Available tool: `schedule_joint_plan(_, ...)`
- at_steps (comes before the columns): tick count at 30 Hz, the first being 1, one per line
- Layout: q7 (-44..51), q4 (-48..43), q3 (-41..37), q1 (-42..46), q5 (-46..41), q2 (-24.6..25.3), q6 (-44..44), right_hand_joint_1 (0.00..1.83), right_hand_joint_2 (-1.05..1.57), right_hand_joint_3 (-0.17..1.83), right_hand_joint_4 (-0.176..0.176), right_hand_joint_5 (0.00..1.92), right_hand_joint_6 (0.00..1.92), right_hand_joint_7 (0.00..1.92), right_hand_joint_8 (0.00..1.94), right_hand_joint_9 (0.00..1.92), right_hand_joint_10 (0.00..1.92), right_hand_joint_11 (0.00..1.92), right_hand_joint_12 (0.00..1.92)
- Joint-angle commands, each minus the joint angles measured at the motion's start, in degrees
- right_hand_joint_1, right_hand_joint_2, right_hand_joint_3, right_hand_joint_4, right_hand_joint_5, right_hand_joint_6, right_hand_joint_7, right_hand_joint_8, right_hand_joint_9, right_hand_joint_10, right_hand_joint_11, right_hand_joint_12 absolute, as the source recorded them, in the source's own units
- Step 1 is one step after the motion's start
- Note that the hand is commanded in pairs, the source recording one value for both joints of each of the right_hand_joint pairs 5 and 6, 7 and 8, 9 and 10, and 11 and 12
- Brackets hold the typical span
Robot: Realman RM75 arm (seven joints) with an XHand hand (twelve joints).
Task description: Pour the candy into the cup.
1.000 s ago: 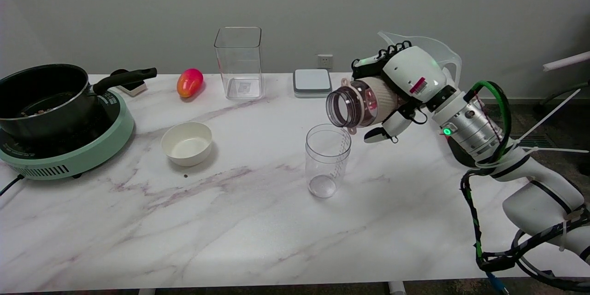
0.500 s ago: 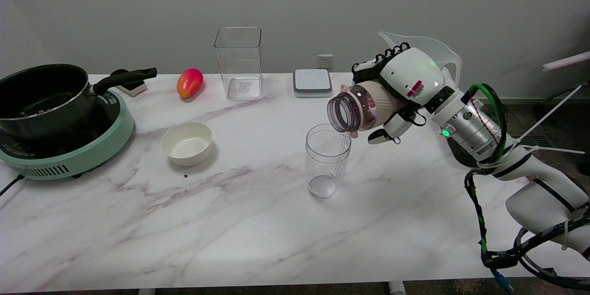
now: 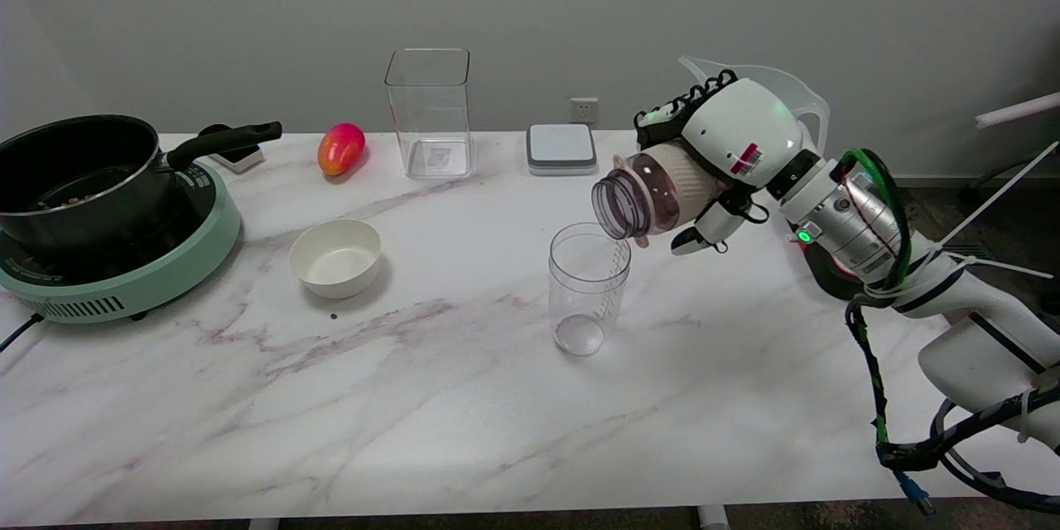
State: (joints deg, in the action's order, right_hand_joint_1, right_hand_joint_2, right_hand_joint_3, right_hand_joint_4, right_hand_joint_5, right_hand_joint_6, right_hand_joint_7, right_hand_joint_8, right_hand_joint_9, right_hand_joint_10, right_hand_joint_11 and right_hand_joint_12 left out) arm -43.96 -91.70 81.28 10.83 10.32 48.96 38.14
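Robot hand [image 3: 722, 151] around tilted jar [image 3: 650, 195]

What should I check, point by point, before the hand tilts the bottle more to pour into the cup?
1. Grip: the right hand holds the bottle around its body: ok.
2. Bottle mouth open, no cap seen: ok.
3. Mouth over the cup: it sits at the cup's right rim, not over the centre: not ok.
4. Cup upright on the table: ok.
5. Candy inside the bottle: a pink tint shows, but no pieces are clear: cannot tell.
6. Candy already in the cup: none seen, pour not yet done: ok.
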Motion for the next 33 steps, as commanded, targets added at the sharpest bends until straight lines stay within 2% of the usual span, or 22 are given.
schedule_joint_plan(1,3.01,-0.08,-1.35,-0.5,4.03,-0.4,0.25,1.37,1.42,0.31,0.0,1.88,1.88,1.84,1.84,1.58,1.58,1.38,1.38)
schedule_joint_plan(33,10.3,-0.43,-0.95,-0.66,4.88,-0.4,1.4,1.28,1.53,0.29,0.0,1.92,1.92,1.86,1.86,1.58,1.58,1.38,1.38)
